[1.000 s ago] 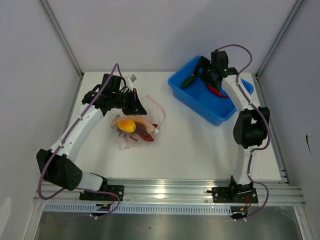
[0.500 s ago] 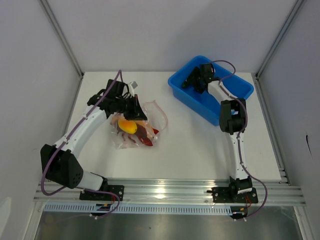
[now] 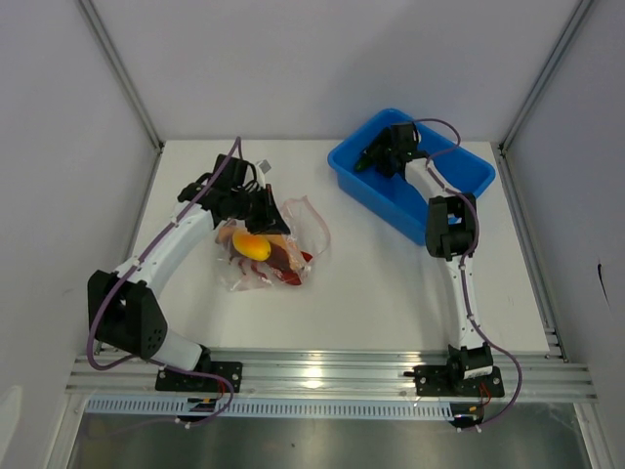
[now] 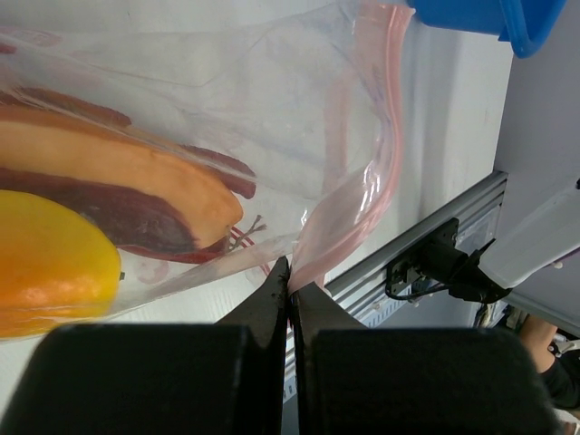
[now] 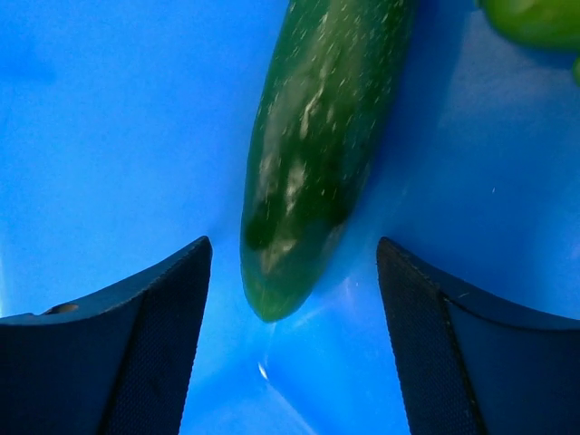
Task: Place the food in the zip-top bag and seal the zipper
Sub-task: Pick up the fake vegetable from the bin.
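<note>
Bag: your zip-top bag (image 3: 269, 249) lies crinkled on the tabletop (image 3: 381, 293), right under the left pincer (image 4: 288, 276).
Bag contents: look through the clear film. A yellow-orange fruit (image 4: 45, 263) sits nearest the left pincer, an orange piece (image 4: 118, 172) lies just beyond it, and a dark red chili (image 4: 118, 222) is tucked between the two.
Left pincer: its fingers are squeezed together, and you've got the bag's pink-tinted edge film nipped at the very tips.
Zipper: the pale pink zipper (image 4: 391, 118) bows away from those tips in a loose curve, and the bag mouth gapes beside it.
Bin: the blue bin (image 3: 459, 176) stands well apart from the left pincer, and the right pincer (image 5: 294, 263) is down inside it.
Bin contents: a green cucumber (image 5: 317, 136) lies on the blue floor, its blunt end reaching in between the right pincer's fingers. A second green piece (image 5: 535, 18) shows beyond it at the far corner.
Right pincer: it is spread wide, with a finger on either side of the cucumber's end and touching neither side.
</note>
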{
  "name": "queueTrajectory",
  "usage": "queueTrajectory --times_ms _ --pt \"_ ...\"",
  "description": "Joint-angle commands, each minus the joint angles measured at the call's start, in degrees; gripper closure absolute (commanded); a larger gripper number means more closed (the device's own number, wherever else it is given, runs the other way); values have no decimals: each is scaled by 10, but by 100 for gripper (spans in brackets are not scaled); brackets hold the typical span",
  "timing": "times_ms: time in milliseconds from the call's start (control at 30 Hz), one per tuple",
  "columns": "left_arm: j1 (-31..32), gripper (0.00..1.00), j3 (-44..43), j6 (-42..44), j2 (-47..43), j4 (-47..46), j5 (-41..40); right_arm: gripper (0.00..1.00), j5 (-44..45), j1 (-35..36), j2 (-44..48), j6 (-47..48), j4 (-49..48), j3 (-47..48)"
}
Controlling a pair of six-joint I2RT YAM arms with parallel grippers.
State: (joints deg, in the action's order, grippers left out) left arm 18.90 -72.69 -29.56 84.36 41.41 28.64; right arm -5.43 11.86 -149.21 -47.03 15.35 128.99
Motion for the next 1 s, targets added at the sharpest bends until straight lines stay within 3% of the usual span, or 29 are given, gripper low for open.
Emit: queueTrajectory --times_ms 0,300,533,700,967 --pt "3 99 -12 -8 2 -1 -6 26 7 -1 -28 -25 0 28" --pt "3 99 -1 -7 -8 4 -11 40 6 -2 -53 -41 10 43" --pt "2 99 1 -4 -9 10 -14 73 11 -7 -58 -56 21 41" --pt "2 100 -2 -1 -5 8 -10 90 -4 -14 -42 -49 14 26" --pt "2 99 -7 6 -1 3 -6 100 -27 -28 20 -28 -6 -15"
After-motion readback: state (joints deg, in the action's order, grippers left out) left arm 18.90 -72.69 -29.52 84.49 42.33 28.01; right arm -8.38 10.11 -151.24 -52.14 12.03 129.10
